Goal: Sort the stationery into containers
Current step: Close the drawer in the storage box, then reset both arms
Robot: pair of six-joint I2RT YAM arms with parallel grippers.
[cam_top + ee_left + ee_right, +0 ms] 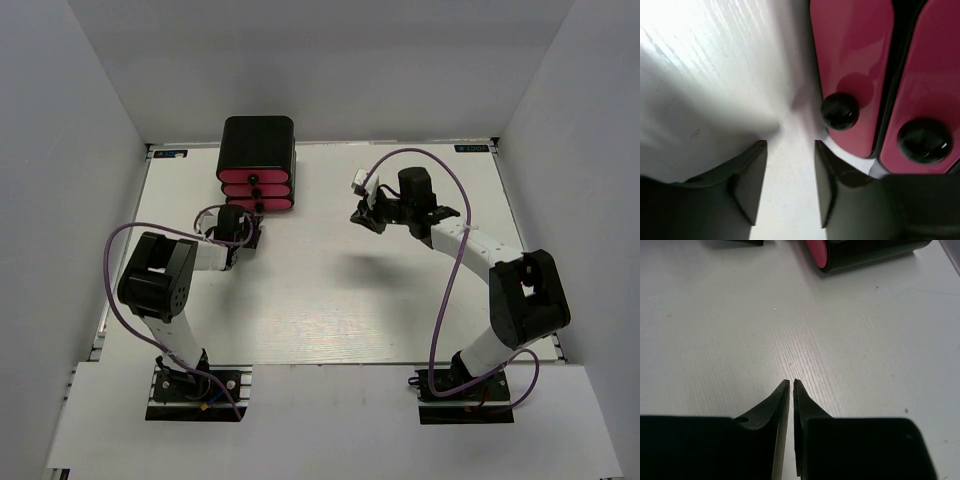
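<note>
The black rounded box [257,143] stands at the back left of the table with three pink drawers [257,190] stacked in it, each with a small black knob. My left gripper [246,220] is right in front of the drawers, open and empty. In the left wrist view its jaws [790,147] frame bare table, with the nearest knob [839,111] just above and right of the right finger and a second knob [924,140] further right. My right gripper [361,215] is shut and empty over the table's middle; its tips [791,384] meet over bare table. No stationery pieces are in view.
White walls enclose the table [330,300] on three sides. The box's end also shows at the top of the right wrist view [865,250]. A purple cable [440,160] loops above the right arm, another beside the left arm [120,240].
</note>
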